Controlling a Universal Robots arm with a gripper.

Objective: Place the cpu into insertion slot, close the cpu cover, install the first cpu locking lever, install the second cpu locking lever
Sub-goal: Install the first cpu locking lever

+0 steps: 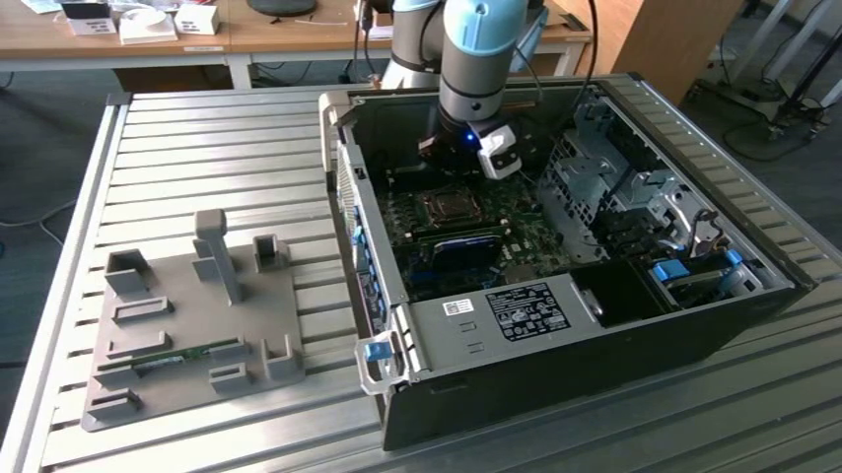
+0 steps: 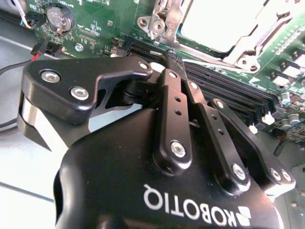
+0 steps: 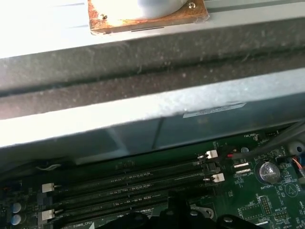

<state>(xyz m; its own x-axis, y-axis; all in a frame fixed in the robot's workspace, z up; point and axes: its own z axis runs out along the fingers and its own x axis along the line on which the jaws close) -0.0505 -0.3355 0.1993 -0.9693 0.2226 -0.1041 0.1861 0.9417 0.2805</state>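
The open computer case (image 1: 566,325) lies on a slatted metal table. My gripper (image 1: 463,156) reaches into it above the dark green motherboard (image 1: 526,232), just behind the insertion slot (image 1: 452,207). In the second wrist view the black fingers (image 2: 174,109) are pressed together, and my gripper (image 2: 170,56) tips down at the long black memory slots (image 2: 224,90) beside the socket. The cpu (image 2: 221,21) shows as a bright silvery square in the socket. The cpu cover (image 2: 250,47) lies flat around it as a metal frame. Nothing shows between the fingers.
A grey fixture plate (image 1: 197,330) with upright holders lies on the table at the exterior view's left. Drive cages (image 1: 618,187) and the case walls hem in the board. The first wrist view shows the case wall (image 3: 152,109) close above the memory slots (image 3: 133,183).
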